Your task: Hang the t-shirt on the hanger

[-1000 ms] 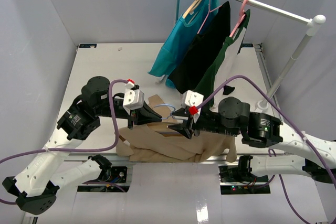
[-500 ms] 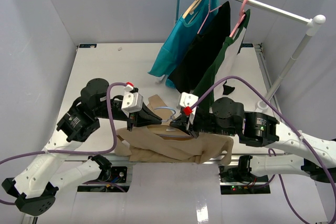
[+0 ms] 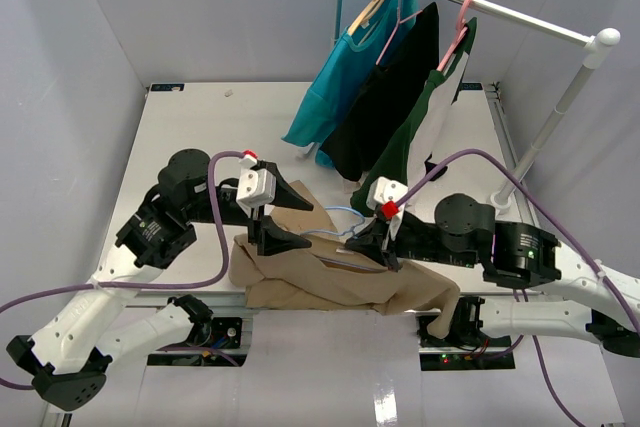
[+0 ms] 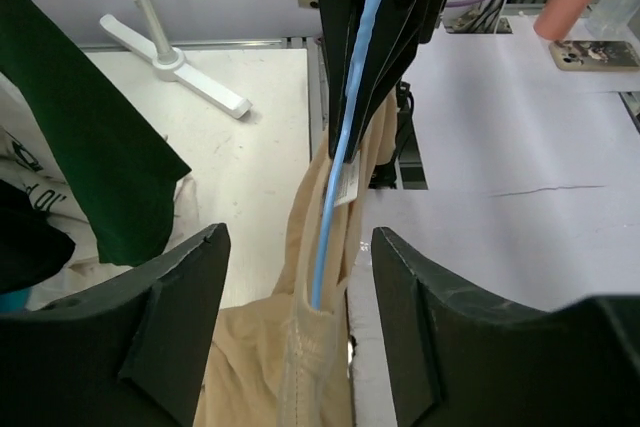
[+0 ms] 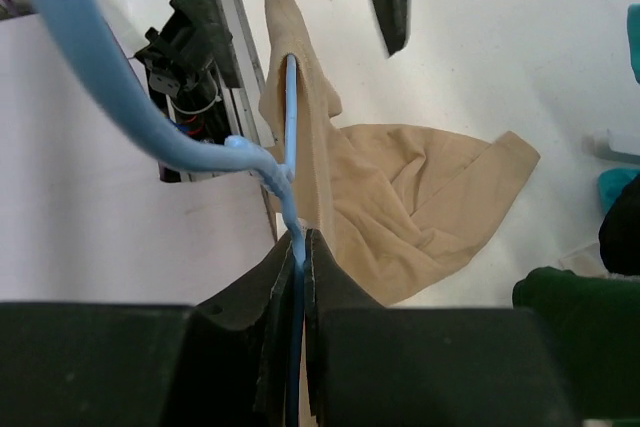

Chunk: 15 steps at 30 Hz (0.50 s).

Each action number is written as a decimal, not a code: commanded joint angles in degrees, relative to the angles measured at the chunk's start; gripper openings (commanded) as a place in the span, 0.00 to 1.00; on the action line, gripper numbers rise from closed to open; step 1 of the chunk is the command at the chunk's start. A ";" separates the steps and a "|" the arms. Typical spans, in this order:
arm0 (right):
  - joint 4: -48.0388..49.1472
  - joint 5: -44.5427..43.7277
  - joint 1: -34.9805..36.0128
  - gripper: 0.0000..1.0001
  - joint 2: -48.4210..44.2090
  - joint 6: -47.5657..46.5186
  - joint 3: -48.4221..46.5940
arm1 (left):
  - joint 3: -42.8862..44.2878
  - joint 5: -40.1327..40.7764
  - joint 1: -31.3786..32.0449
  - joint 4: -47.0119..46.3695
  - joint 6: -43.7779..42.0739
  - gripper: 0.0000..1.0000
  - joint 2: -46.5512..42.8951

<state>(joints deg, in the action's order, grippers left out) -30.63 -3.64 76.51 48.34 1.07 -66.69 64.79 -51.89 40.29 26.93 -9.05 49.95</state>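
1. The white table (image 3: pixel 200 127) carried a clothes rack (image 3: pixel 520 17) along its far right side, hung with a teal shirt (image 3: pixel 330 87), a black garment (image 3: pixel 395 87) and a dark green shirt (image 3: pixel 410 142).
2. The tan t-shirt (image 3: pixel 320 282) lay bunched at the table's near edge between the two arms, part of it drooping over the edge.
3. The left gripper (image 3: pixel 292 219) had its fingers spread wide, one on each side of the shirt's collar, with the fabric between them and not pinched.
4. The right gripper (image 3: pixel 378 252) was pressed together on the wire of the hanger (image 3: pixel 345 237).
5. The light-blue hanger ran from the right gripper's fingers down into the shirt's neck opening (image 4: pixel 315 312), its hook curving above the right gripper.
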 commanded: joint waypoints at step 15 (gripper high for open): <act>-16.21 -23.09 -0.22 0.08 -18.33 26.75 13.53 | -3.34 20.45 -0.13 -6.91 6.65 0.98 -5.28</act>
<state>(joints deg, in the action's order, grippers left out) -44.01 -17.64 76.49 34.91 18.72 -52.16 61.43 -37.12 40.29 21.91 -4.36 45.25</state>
